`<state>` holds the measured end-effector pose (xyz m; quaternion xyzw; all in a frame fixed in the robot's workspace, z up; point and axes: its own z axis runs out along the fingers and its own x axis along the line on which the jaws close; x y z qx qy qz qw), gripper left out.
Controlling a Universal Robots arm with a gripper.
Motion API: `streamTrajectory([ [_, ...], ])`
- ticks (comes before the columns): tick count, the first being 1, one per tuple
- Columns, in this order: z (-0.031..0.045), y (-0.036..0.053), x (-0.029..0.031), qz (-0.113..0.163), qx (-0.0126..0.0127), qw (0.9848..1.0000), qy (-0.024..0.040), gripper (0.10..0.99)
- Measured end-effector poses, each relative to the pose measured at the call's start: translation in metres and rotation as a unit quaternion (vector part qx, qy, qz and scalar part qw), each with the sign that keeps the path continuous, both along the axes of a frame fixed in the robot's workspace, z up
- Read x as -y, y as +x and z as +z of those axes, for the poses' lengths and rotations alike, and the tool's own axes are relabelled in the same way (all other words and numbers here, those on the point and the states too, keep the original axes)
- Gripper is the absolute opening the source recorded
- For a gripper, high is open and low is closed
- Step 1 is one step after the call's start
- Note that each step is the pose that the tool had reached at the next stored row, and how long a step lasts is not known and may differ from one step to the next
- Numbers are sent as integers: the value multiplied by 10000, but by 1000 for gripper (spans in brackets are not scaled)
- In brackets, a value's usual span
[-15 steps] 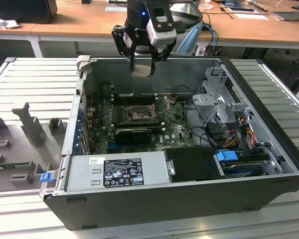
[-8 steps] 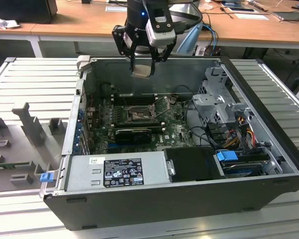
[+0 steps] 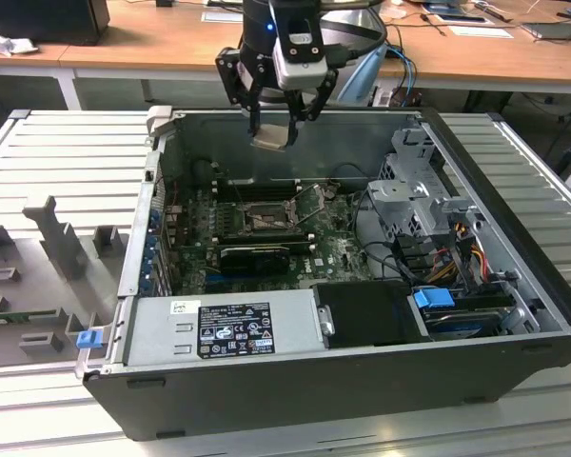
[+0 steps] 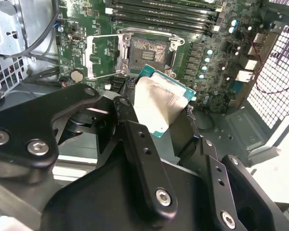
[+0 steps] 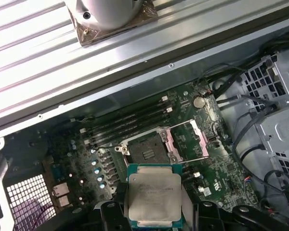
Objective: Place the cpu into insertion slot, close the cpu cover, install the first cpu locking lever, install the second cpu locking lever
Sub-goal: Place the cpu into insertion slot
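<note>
CPU point(image 5: 154, 195) sits clamped by its edges between the black fingers point(image 4: 135, 142) of the gripper point(image 3: 279, 127), silvery top facing the wrist cameras and green rim showing around it. In the exterior view it hangs high above the open computer case point(image 3: 362, 381), well apart from the board.

Below it lies the insertion slot point(image 5: 147, 149), dark, bare and uncovered. The CPU cover point(image 5: 170, 143) is swung open just beside the socket, on the side towards the cables point(image 5: 241, 139). On the socket's other side run the long black memory slots point(image 5: 130, 122), with the green circuit board point(image 5: 216, 178) all around.

The main hazard, as I judge it, is misalignment. The chip is not over the socket in the first wrist view but offset from it, so it must travel sideways as well as down. If it arrives rotated, shifted or with one corner low, it could land on the metal rim or press unevenly into the contacts and damage them. The grip is on thin edges only, so a knock could make the chip slip or twist. The raised cover stands close to the descent path, and a finger catching it could push it down early or jolt the chip. The case wall and cables are less likely to interfere.
</note>
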<state>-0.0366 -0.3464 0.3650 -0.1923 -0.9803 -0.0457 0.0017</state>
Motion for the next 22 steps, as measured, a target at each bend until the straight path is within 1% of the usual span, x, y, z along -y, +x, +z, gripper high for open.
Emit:
streamTrajectory([
  [6, -8, 0, 0, -323, 0, 9995, 0, 529],
  [9, -13, 0, 0, -543, 0, 9985, 0, 529],
  [13, -17, 0, 0, -710, 0, 9975, 0, 529],
  [14, -17, 0, 0, -754, 0, 9972, 0, 529],
  [15, -20, 0, 0, -838, 0, 9965, 0, 529],
  [17, -21, 0, 0, -908, 0, 9959, 0, 529],
  [20, -25, 0, 0, -1088, 0, 9941, 0, 529],
  [22, -27, 0, 0, -1158, 0, 9933, 0, 529],
])
